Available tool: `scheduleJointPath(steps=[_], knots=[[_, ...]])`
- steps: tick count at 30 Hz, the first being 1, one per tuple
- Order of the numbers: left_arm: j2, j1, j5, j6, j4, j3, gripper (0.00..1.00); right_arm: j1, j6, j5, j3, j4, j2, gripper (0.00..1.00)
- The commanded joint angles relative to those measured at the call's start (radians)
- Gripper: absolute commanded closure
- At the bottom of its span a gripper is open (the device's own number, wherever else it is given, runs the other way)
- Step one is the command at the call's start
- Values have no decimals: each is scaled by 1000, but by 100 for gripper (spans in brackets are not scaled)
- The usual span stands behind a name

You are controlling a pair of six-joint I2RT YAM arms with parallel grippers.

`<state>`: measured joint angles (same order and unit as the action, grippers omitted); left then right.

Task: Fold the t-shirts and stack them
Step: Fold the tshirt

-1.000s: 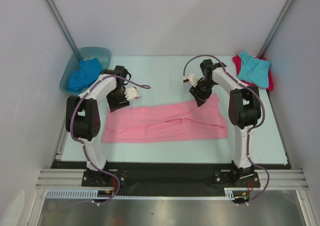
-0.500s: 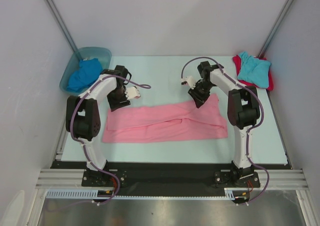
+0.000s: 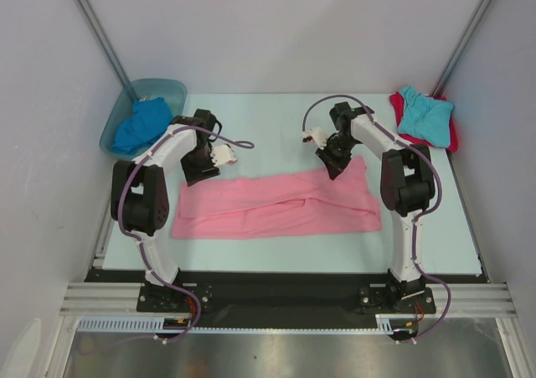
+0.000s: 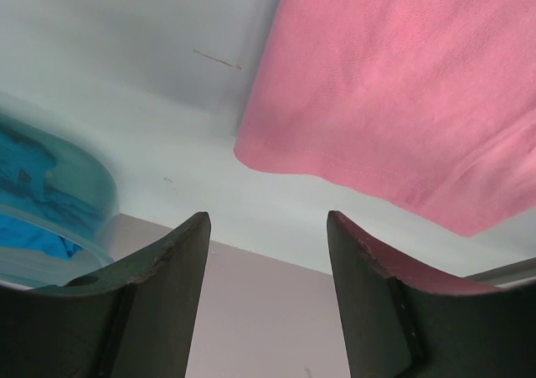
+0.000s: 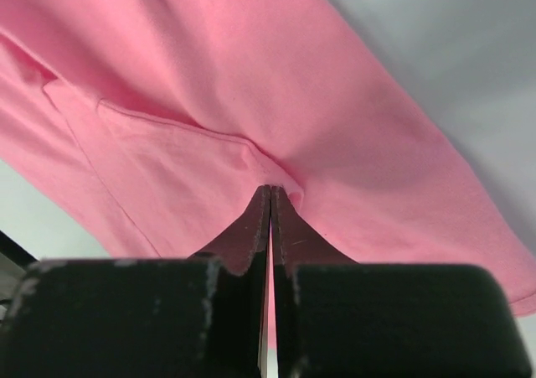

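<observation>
A pink t-shirt [image 3: 276, 206] lies folded into a long band across the table. My right gripper [image 3: 333, 172] is at the middle of its width, toward the right end. In the right wrist view the right gripper [image 5: 270, 189] is shut, with a small pucker of the pink t-shirt [image 5: 251, 85] pinched at its tips. My left gripper [image 3: 196, 178] hovers by the band's far left corner. It is open in its wrist view [image 4: 268, 219], with nothing between the fingers and the pink t-shirt [image 4: 402, 85] ahead of it. A royal blue t-shirt [image 3: 141, 122] lies bunched in a tub. A turquoise t-shirt [image 3: 425, 114] rests on a red one [image 3: 453, 135] at the far right.
The blue-green translucent tub [image 3: 159, 85] stands at the far left corner, also showing in the left wrist view [image 4: 92, 185]. Grey walls close in on both sides and the back. A black rail runs along the table's near edge.
My right gripper has closed its fingers onto a fold edge in the middle of the pink t-shirt. The left arm has barely moved and stays open.
</observation>
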<state>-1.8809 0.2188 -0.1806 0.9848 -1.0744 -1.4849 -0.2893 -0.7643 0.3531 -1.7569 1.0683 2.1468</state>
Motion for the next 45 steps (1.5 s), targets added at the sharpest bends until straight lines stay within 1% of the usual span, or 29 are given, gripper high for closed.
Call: scheduleJointPath(steps=[1, 5, 11, 17, 18, 20, 26, 31, 34, 35, 37, 38, 41, 45], knots=[[22, 10, -3, -8, 11, 2, 36, -25, -47, 15, -59, 79, -79, 100], [17, 10, -23, 8, 14, -8, 36, -60, -110, 3, -55, 151, -126, 100], [-11, 11, -31, 17, 14, -40, 37, -71, -171, 7, -87, 249, -176, 100], [-37, 11, -42, 28, 14, -77, 36, -93, -257, 20, -162, 425, -186, 100], [-47, 11, -52, 38, 14, -98, 36, -105, -285, -5, -135, 449, -205, 100], [-52, 11, -60, 44, 16, -103, 36, -114, -314, -14, -110, 447, -215, 100], [-61, 14, -57, 64, 2, -133, 37, -134, -320, -37, -39, 447, -200, 100], [-47, 34, 48, 80, -81, -124, 37, -159, -287, 1, -62, 447, -140, 100], [-3, 47, 105, 98, -140, -74, 37, -163, -256, 7, -101, 438, -122, 100], [20, 54, 104, 106, -145, -14, 37, -162, -251, 7, -107, 432, -114, 100], [83, 60, 66, 153, -131, 59, 36, -162, -234, -2, -116, 409, -114, 100], [103, 60, 49, 170, -99, 125, 36, -162, -230, -11, -119, 401, -111, 100], [175, 56, 6, 227, -47, 230, 37, -160, -211, -29, -139, 383, -91, 100], [249, 54, 16, 288, -9, 288, 40, -159, -185, -26, -171, 375, -76, 100]])
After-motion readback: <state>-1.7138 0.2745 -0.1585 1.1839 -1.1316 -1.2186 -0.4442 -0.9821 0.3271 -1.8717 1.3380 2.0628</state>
